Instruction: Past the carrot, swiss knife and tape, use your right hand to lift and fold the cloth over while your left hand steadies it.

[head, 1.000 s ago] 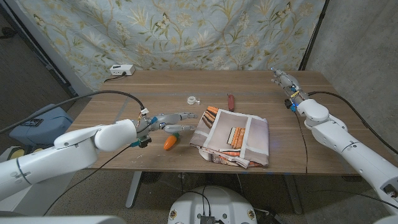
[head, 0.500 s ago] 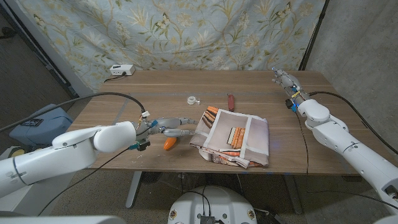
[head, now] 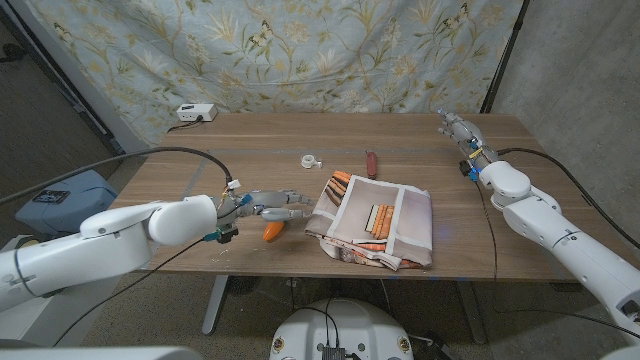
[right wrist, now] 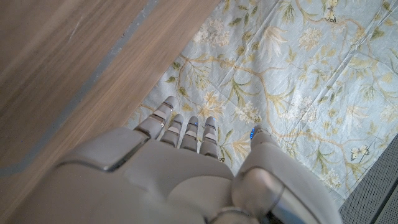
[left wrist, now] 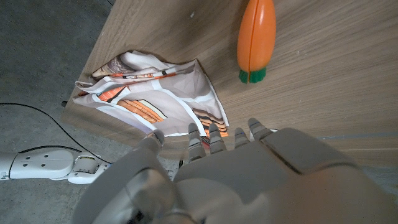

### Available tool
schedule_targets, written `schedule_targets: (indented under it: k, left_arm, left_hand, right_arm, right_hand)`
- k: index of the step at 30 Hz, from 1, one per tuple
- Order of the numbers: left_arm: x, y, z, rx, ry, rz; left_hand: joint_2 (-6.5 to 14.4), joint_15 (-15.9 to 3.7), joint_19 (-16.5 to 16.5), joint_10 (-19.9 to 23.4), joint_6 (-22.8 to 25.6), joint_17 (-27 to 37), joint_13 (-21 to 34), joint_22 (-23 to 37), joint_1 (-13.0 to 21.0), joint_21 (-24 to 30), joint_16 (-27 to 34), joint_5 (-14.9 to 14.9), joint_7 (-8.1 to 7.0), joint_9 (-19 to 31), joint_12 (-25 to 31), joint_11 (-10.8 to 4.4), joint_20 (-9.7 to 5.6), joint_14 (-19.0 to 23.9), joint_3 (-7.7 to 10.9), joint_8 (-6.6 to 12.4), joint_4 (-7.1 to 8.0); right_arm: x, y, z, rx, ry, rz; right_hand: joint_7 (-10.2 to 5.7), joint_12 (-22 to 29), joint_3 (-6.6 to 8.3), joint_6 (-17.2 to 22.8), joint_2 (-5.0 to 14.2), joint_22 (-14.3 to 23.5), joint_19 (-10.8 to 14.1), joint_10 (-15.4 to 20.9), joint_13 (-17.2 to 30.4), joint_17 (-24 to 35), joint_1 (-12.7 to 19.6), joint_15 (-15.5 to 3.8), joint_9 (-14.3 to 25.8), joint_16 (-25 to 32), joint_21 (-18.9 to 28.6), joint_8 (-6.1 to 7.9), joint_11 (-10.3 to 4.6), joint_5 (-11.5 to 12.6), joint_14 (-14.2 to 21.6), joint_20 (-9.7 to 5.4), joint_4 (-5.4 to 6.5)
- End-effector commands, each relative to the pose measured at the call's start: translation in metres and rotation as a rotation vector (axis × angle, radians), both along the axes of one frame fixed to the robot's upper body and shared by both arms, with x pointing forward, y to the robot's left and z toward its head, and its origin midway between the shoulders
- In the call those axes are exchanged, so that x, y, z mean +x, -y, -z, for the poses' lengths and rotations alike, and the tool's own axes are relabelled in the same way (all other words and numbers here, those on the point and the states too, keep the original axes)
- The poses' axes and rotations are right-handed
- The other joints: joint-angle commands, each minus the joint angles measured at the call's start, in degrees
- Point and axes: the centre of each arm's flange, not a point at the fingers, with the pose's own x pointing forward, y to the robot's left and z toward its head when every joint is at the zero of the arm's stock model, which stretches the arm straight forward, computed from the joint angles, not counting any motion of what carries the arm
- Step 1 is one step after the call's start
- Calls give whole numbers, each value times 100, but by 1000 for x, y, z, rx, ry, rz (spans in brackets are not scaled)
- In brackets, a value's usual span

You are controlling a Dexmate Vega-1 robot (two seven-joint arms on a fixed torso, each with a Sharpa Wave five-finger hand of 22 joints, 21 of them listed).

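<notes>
Steadying comes first, in my judgement: my left hand (head: 272, 204) hovers just left of the cloth (head: 375, 222), fingers spread and empty, above the carrot (head: 273, 230). The left wrist view shows its fingertips (left wrist: 214, 135) pointing at the cloth's near corner, carrot alongside, no contact yet.

The cloth lies rumpled and already partly doubled at the bench's (head: 200, 150) near edge, right of centre, no corner overhanging. The knife (head: 371, 163) sits just behind it; the tape (head: 310, 159) is further left. Neither touches the cloth.

My right hand (head: 452, 126) is well apart, at the far right corner of the bench, empty, fingers extended toward the backdrop as its wrist view shows.

Recommendations:
- Bring the left hand over the carrot, not through it; a nudge would roll it off the edge.
- Press on the cloth's left border, away from the bench's near edge, so the pin does not tip fabric off the bench.
- Only then bring the right hand across to the cloth's right edge, passing clear of the knife.
- Pinch one layer at the edge, lift low, and carry it toward the pinned side.

Risk: the rumpled folds may drag the whole cloth if the pin is light.
</notes>
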Motion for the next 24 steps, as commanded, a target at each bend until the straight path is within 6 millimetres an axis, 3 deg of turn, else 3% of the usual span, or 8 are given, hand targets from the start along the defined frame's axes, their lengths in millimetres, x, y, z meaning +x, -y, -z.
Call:
schedule_targets:
  k: [1,15,24]
  left_arm:
    - [5,-6,7,67,-53,-60]
    - [9,-4,11,103,-85,-65]
    - [12,-3,13,120,-97,-70]
  left_hand:
    - [17,39,-106,25,50,16,20,19,-99,-6,10,16,-1,18,9,-7,3,-179,18,-7,73]
    - [75,51,-554,-48,-17,35,20,28,-394,-16,32,13,-4,26,-58,-2,0,-290,46,-71,305]
    - [93,49,-728,-95,-90,44,21,33,-550,-6,44,11,-13,31,-85,-4,-10,-328,56,-97,377]
  right_arm:
    - [-5,0,5,-8,0,-3]
    - [-11,-9,13,-15,7,-22]
    - [-14,-13,18,-22,13,-37]
  right_hand:
    - [10,7,22,4,7,6,-32,-29,-5,14,-44,9,0,36,-16,11,20,-2,-73,-56,-33]
    - [-2,-1,20,-4,8,7,-62,-69,-5,8,-66,36,-1,35,-40,9,21,-2,-111,-39,-39]
    - [0,1,20,-13,12,7,-74,-78,-6,5,-78,41,-1,38,-51,7,28,-2,-129,-36,-44]
